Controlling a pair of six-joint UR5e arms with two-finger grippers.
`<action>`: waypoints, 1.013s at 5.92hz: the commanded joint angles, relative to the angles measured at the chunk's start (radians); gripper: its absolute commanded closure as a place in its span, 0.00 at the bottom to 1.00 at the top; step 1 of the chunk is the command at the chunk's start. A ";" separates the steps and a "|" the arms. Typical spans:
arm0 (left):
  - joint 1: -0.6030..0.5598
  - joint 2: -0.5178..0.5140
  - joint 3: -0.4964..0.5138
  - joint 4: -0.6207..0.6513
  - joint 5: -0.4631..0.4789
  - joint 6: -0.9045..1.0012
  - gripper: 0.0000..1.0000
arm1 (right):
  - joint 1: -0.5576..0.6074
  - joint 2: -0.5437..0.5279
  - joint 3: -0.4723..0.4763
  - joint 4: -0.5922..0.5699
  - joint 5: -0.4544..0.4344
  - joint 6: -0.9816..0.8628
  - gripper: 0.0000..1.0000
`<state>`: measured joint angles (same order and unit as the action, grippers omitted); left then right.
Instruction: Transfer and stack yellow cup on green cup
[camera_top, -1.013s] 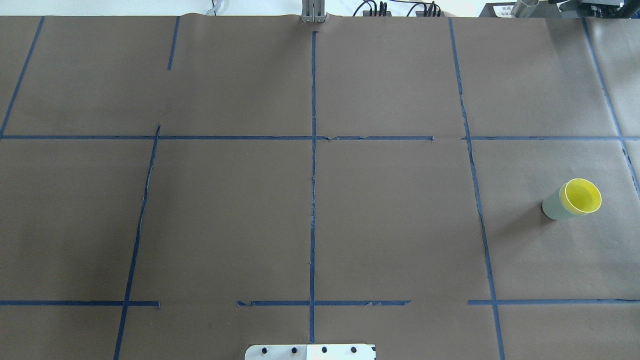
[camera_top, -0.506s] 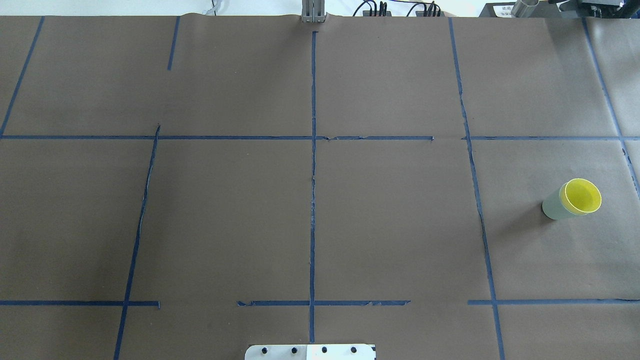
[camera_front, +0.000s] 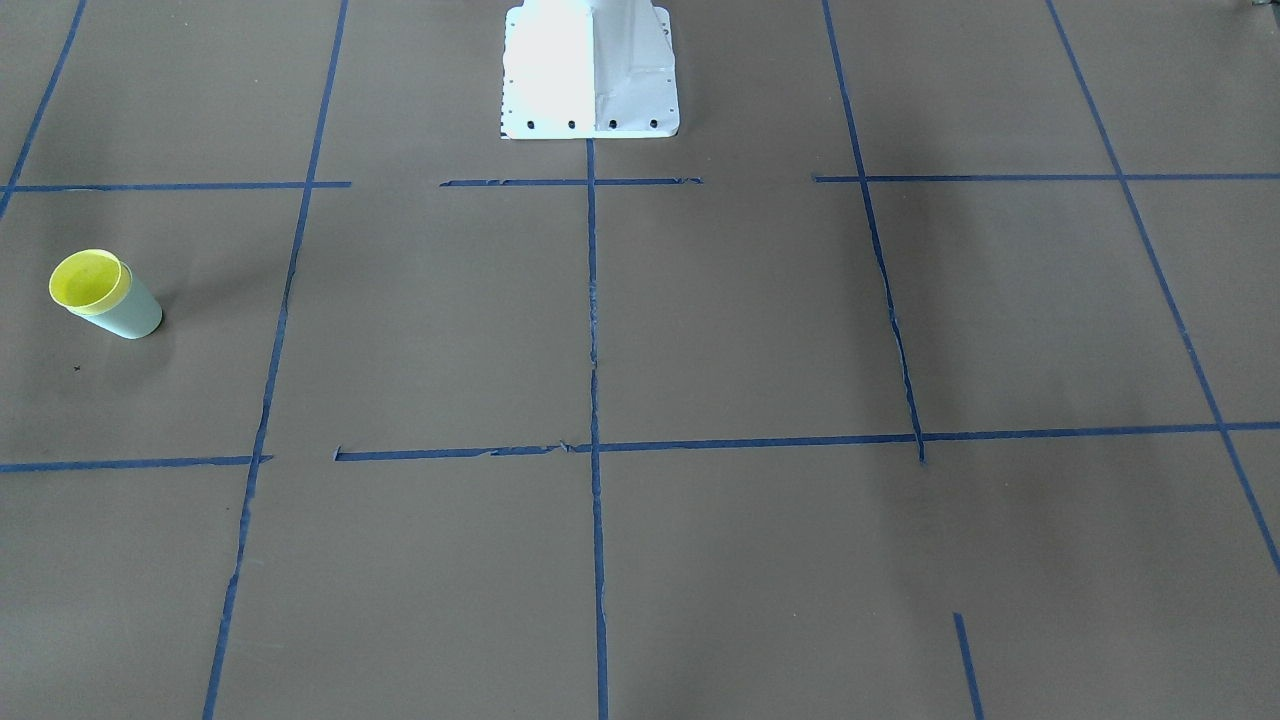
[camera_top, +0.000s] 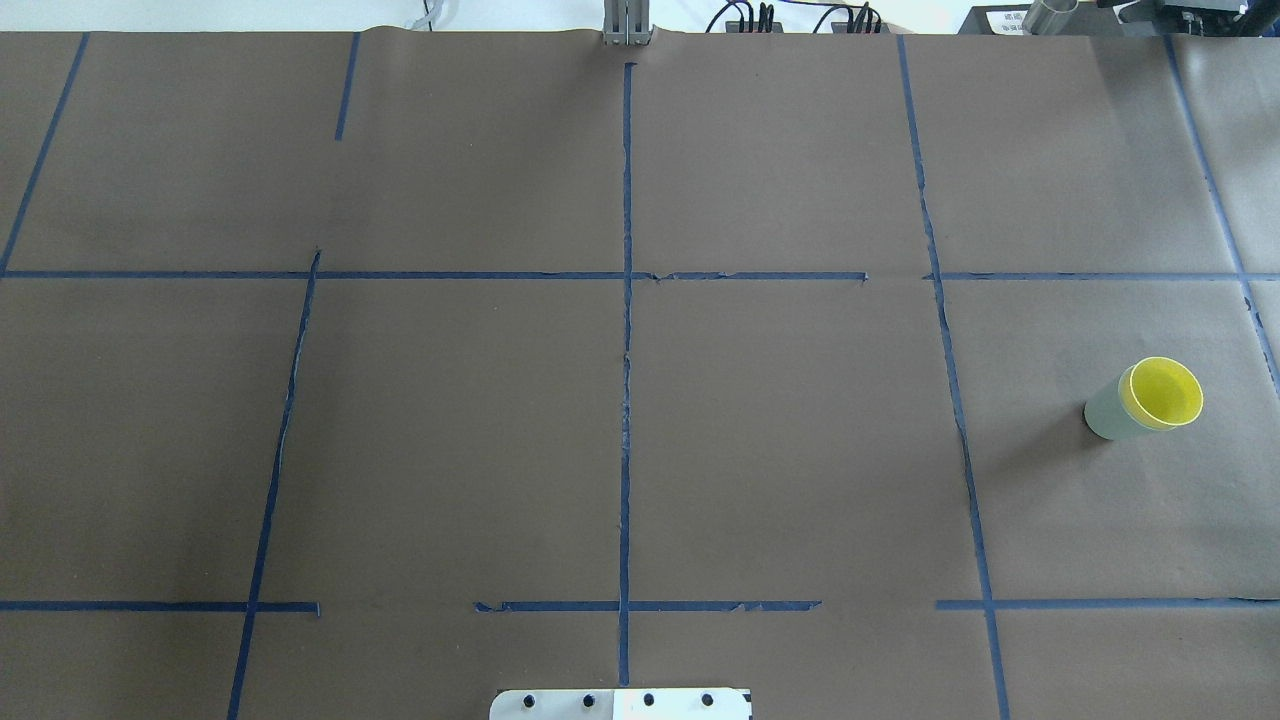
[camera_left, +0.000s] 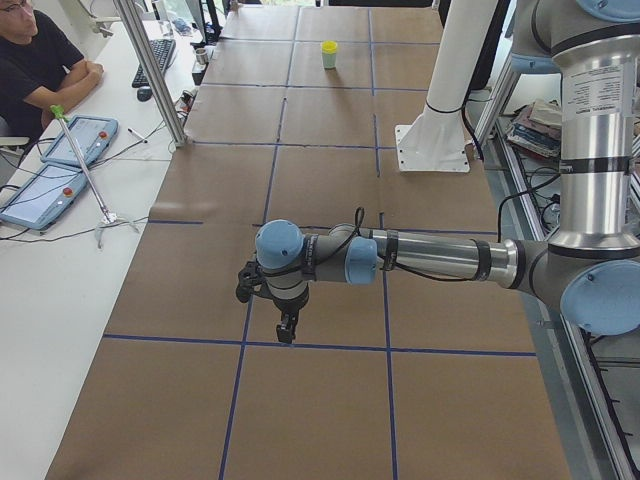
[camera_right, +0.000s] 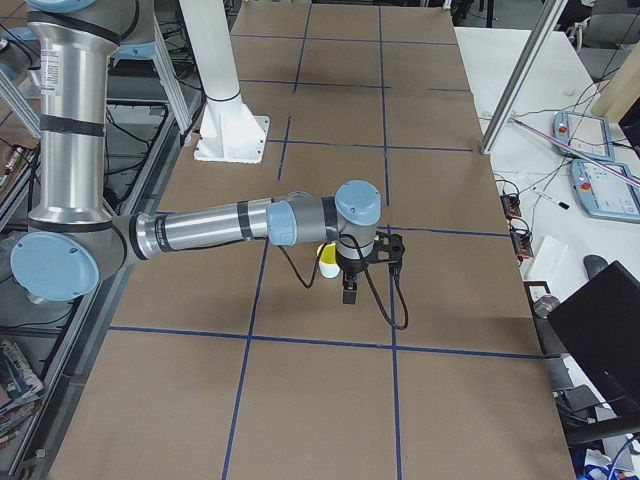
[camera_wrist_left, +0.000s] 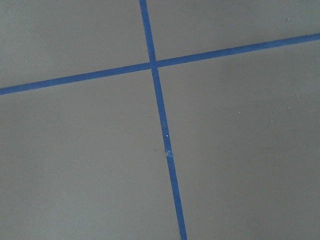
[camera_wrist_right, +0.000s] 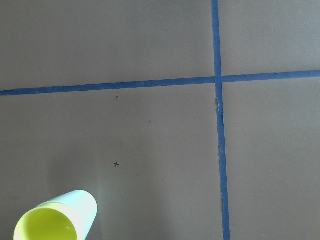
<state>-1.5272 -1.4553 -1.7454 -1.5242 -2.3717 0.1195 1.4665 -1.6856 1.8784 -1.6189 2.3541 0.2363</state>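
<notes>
Well, the yellow cup (camera_top: 1165, 390) sits nested upright in the green cup (camera_top: 1102, 418), near the right edge of the counter (camera_top: 800, 450). The stacking looks done to me. My right pincer (camera_right: 348, 292) hangs near it and my left pincer (camera_left: 287, 330) well apart; whether either is clenched I cannot tell. I should withdraw without brushing the rim.
</notes>
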 joint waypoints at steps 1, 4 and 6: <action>-0.007 0.018 -0.020 -0.001 -0.012 0.000 0.00 | -0.005 -0.020 0.013 -0.003 0.002 0.000 0.00; -0.031 0.050 -0.060 0.105 -0.017 0.009 0.00 | -0.034 -0.022 0.012 -0.003 0.007 -0.002 0.00; -0.028 0.047 -0.030 0.102 -0.009 -0.003 0.00 | -0.034 -0.031 0.007 -0.001 0.010 -0.002 0.00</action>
<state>-1.5565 -1.4088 -1.7945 -1.4246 -2.3831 0.1243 1.4338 -1.7121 1.8883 -1.6210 2.3632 0.2347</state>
